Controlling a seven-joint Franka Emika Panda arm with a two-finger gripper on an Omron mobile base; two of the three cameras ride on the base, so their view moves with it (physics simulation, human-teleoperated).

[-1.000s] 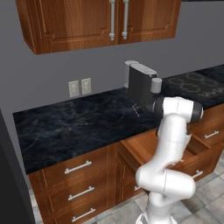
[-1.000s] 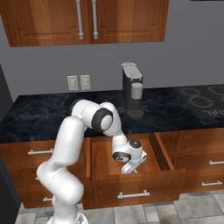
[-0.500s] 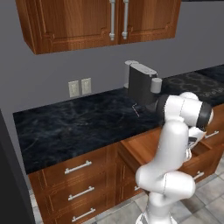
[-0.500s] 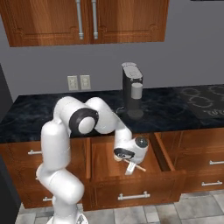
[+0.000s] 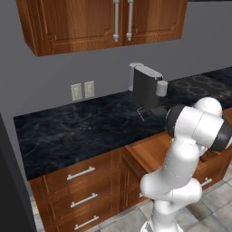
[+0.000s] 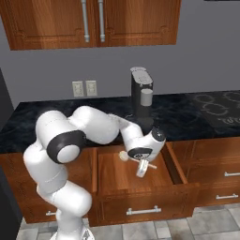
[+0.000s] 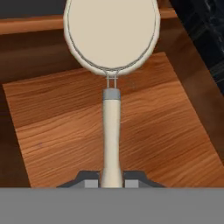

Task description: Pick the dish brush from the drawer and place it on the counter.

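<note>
Kitchen, black veined stone counter (image 6: 56,115) above open reddish wood drawer (image 6: 136,176). Gripper (image 7: 111,180) clamped on dish brush (image 7: 111,65) handle, brush inside drawer, above its smooth grained floor. Cream flat oval head, thin straight stick. Advice: lift vertically clear of drawer walls before swinging toward counter.

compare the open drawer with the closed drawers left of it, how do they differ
The open drawer is pulled out, showing a plain wooden floor; the closed drawers sit flush under the counter. The open one holds the brush, gripped by the gripper; the closed ones show fronts alone. The open one looks wider. All share reddish-brown wood and silver bar handles.
</note>
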